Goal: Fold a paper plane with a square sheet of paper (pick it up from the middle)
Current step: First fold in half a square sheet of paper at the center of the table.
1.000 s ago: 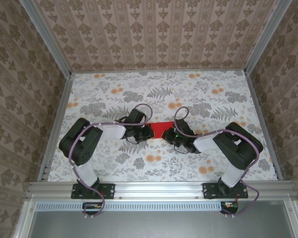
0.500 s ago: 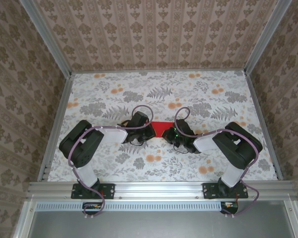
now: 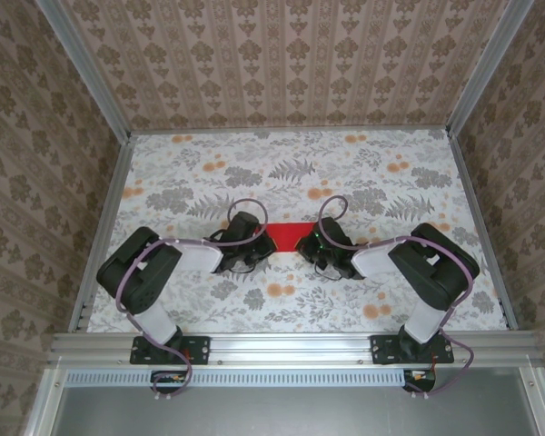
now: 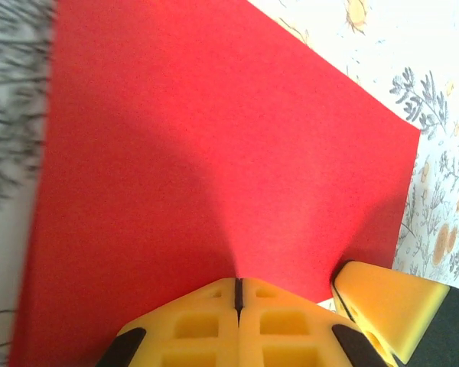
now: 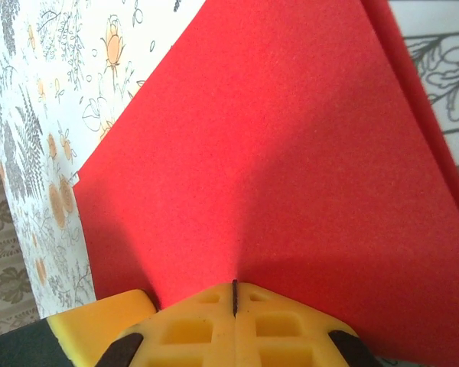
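Twice pressed, centre of the desk (image 3: 363, 173): left hand (image 4: 236, 284) and right hand (image 5: 234, 287) clenched on the square sheet of paper (image 4: 214, 153). Looks thin, light, floppy, quick to crease; wants a gentle pinch at the middle.

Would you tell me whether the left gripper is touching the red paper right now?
Touching. In the left wrist view the left gripper has its jaws shut on the red paper, which lies flat under their tips.
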